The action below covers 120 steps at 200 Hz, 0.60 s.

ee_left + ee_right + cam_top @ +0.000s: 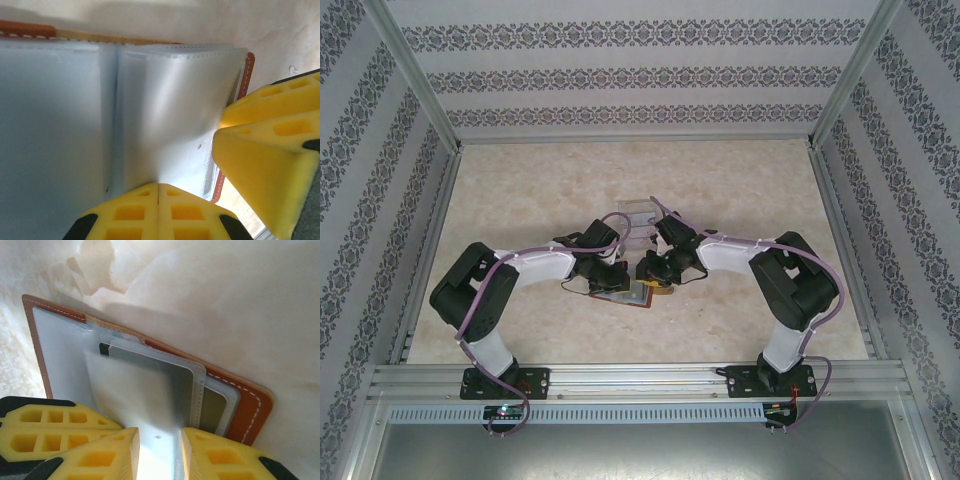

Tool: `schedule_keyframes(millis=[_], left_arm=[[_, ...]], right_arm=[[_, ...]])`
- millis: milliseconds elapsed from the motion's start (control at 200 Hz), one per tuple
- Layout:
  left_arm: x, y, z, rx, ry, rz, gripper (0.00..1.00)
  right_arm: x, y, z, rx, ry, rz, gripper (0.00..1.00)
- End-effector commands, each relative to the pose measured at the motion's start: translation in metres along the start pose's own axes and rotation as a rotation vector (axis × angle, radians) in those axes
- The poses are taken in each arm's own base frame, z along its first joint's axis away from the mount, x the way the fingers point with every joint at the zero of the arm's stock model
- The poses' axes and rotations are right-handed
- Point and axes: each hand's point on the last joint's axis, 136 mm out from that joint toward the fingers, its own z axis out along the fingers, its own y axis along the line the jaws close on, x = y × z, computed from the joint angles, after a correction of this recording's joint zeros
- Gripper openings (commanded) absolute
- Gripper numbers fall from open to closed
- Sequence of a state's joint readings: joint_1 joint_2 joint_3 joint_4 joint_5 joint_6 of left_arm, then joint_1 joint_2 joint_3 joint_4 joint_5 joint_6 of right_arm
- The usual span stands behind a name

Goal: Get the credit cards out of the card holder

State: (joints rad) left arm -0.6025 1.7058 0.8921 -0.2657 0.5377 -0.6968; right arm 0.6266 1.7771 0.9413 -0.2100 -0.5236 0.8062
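Top external, layout: both arms lean in over the middle of the table (520, 190). The left gripper (603, 277) and right gripper (655, 272) are close together above the opened card holder (628, 296). A clear plastic box (638, 215) stands just behind them.
Top external, likely reason: one gripper seems to pin the wallet flat while the other works at a pocket.
Left wrist, end effector: the yellow pads meet with no gap, tips down at the near edge of the grey-blue pocket pages (170, 110). Whether a thin sheet is nipped between them cannot be told.
Left wrist, neighbour: the right gripper's pads come in from the side, at the wallet's stitched brown edge.
Right wrist, end effector: the jaws stand partly apart, astride a translucent pocket flap (157, 440). A firm hold on it is not evident.
Right wrist, credit cards (175, 385): all sit inside the pockets. A pale grey one is foremost and a dark corner shows behind it. None is drawn out.
Writing: no brand or lettering is legible.
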Motion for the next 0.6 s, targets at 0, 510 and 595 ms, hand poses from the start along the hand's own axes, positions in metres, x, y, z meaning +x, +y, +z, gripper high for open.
schedule_keyframes(millis=[0,510,595], left_arm=[[-0.002,-0.006,-0.013,0.004,-0.042,0.003,0.05],[-0.015,0.052,-0.076,-0.191,-0.155,-0.012,0.07],[-0.016,0.054,-0.077,-0.188,-0.158,-0.017,0.07]], right_arm=[[0.005,-0.005,0.006,0.036,0.024,-0.018,0.31],[0.002,0.019,-0.012,0.001,-0.004,-0.051,0.30],[0.002,0.026,-0.016,-0.018,-0.005,-0.057,0.30]])
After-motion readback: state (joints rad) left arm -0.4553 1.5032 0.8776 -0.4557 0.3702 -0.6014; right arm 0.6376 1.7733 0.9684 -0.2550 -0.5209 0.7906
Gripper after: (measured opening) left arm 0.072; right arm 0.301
